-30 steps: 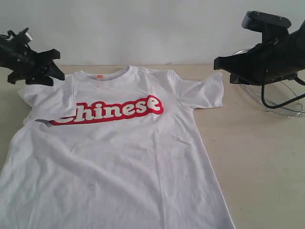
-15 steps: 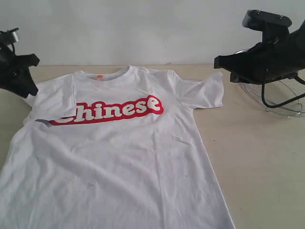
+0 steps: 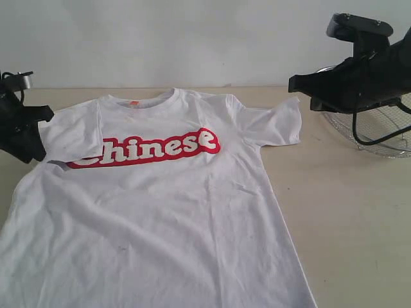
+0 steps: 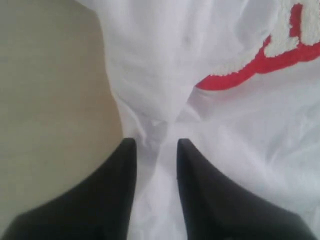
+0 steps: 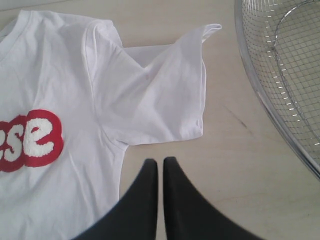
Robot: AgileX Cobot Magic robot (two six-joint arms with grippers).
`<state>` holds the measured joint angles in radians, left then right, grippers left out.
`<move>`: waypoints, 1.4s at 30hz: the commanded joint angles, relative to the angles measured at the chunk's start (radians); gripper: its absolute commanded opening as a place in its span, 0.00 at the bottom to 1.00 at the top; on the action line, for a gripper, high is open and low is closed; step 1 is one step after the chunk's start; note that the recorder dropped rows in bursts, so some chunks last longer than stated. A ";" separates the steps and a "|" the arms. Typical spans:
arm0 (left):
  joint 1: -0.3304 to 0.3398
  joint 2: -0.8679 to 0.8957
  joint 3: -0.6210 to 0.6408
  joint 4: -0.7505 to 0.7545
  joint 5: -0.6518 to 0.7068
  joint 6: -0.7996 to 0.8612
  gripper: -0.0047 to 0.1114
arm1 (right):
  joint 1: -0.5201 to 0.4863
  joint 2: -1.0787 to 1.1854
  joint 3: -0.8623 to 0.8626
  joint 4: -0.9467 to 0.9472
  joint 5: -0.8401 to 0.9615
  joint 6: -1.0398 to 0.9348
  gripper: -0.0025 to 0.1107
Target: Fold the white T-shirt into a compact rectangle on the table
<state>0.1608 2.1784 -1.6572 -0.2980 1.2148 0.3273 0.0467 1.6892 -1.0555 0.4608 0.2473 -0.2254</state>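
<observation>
The white T-shirt (image 3: 167, 212) lies face up on the table (image 3: 347, 212), red "Chinese" lettering (image 3: 151, 149) across the chest and an orange neck tag (image 3: 135, 102) at the collar. Its left sleeve (image 3: 70, 135) is folded inward over the chest; the right sleeve (image 3: 276, 125) lies spread out flat. My left gripper (image 3: 31, 151) is low at the shirt's left edge. In the left wrist view it (image 4: 155, 145) stands open with wrinkled shirt fabric (image 4: 155, 115) at the gap. My right gripper (image 3: 294, 84) hovers shut above the right sleeve, its tips (image 5: 160, 162) over bare table (image 5: 240, 150).
A silver wire-mesh basket (image 3: 379, 138) stands at the back right, under the right arm, and its rim (image 5: 260, 90) lies close to the right sleeve. A pale wall rises behind the table. Bare tabletop (image 4: 50, 90) lies left of the shirt.
My left gripper has moved from above the left shoulder outward to the shirt's left edge. The right arm and the shirt have stayed put.
</observation>
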 commanded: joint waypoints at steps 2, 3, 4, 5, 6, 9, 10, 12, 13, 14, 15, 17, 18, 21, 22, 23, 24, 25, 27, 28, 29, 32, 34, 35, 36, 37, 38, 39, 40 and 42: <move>-0.008 -0.008 0.023 0.004 -0.030 0.002 0.27 | -0.005 -0.004 -0.004 0.000 0.004 0.002 0.02; -0.008 -0.008 0.023 0.004 -0.035 0.002 0.27 | -0.005 -0.004 -0.004 0.000 0.004 0.002 0.02; -0.008 -0.008 0.023 0.004 -0.042 0.002 0.27 | -0.005 -0.004 -0.004 0.000 0.004 0.002 0.02; -0.008 -0.008 0.023 0.006 -0.049 0.002 0.27 | -0.005 -0.004 -0.004 0.000 0.004 0.002 0.02; -0.008 -0.008 0.023 0.011 -0.049 0.002 0.27 | -0.005 -0.004 -0.004 0.000 0.004 0.002 0.02; -0.008 -0.008 0.027 0.043 -0.047 0.002 0.27 | -0.005 -0.004 -0.004 0.000 0.004 0.002 0.02; -0.012 -0.008 0.029 0.039 -0.047 0.002 0.27 | -0.005 -0.004 -0.004 0.000 0.004 0.002 0.02; -0.024 -0.006 0.029 0.031 -0.043 0.002 0.27 | -0.005 -0.004 -0.004 0.000 0.004 0.002 0.02; -0.032 -0.006 0.029 0.031 -0.045 0.002 0.27 | -0.005 -0.004 -0.004 0.000 0.004 0.002 0.02; -0.038 -0.006 0.029 0.031 -0.045 0.004 0.27 | -0.005 -0.004 -0.004 0.000 0.004 0.002 0.02; -0.044 -0.006 0.029 0.031 -0.049 0.004 0.27 | -0.005 -0.004 -0.004 0.000 0.004 0.002 0.02; -0.057 -0.006 0.029 0.034 -0.061 0.004 0.27 | -0.005 -0.004 -0.004 0.000 0.004 0.002 0.02; -0.060 -0.006 0.029 0.036 -0.066 0.007 0.27 | -0.005 -0.004 -0.004 0.000 0.004 0.002 0.02; -0.064 -0.006 0.029 0.074 -0.070 0.009 0.27 | -0.005 -0.004 -0.004 0.000 0.011 0.002 0.02; -0.064 -0.006 0.029 0.088 -0.070 0.000 0.27 | -0.005 -0.004 -0.004 0.000 0.013 0.002 0.02; -0.064 -0.006 0.029 0.095 -0.070 -0.004 0.27 | -0.005 -0.004 -0.004 0.000 0.017 0.002 0.02; -0.064 -0.006 0.029 0.103 -0.073 -0.013 0.27 | -0.005 -0.004 -0.004 0.000 0.017 0.002 0.02; -0.064 -0.006 0.029 0.105 -0.074 -0.019 0.27 | -0.005 -0.004 -0.004 0.000 0.017 0.002 0.02; -0.064 -0.004 0.029 0.105 -0.074 -0.019 0.27 | -0.005 -0.004 -0.004 0.000 0.019 0.002 0.02; -0.064 -0.002 0.029 0.105 -0.074 -0.019 0.27 | -0.005 -0.004 -0.004 0.000 0.019 0.002 0.02; -0.064 0.003 0.029 0.105 -0.074 -0.019 0.27 | -0.005 -0.004 -0.004 0.000 0.019 0.002 0.02; -0.064 0.029 0.029 0.124 -0.064 -0.019 0.27 | -0.005 -0.004 -0.004 0.000 0.019 0.002 0.02; -0.064 0.050 0.029 0.135 -0.057 -0.021 0.24 | -0.005 -0.004 -0.004 0.000 0.019 0.002 0.02; -0.064 0.055 0.029 0.135 -0.055 -0.021 0.22 | -0.005 -0.004 -0.004 0.000 0.019 0.002 0.02; -0.064 0.061 0.029 0.142 -0.055 -0.021 0.18 | -0.005 -0.004 -0.004 0.000 0.019 0.002 0.02; -0.064 0.061 0.029 0.149 -0.055 -0.021 0.15 | -0.005 -0.004 -0.004 0.000 0.019 0.002 0.02; -0.064 0.061 0.029 0.158 -0.055 -0.021 0.11 | -0.005 -0.004 -0.004 0.000 0.019 0.002 0.02; -0.064 0.061 0.029 0.170 -0.055 -0.021 0.08 | -0.005 -0.004 -0.004 0.000 0.019 0.002 0.02; -0.064 0.059 0.029 0.185 -0.055 -0.021 0.08 | -0.005 -0.004 -0.004 0.000 0.019 0.002 0.02; -0.064 0.059 0.029 0.193 -0.055 -0.021 0.08 | -0.005 -0.004 -0.004 0.000 0.017 0.002 0.02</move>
<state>0.1014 2.2413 -1.6331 -0.1300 1.1537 0.3193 0.0467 1.6892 -1.0555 0.4608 0.2663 -0.2254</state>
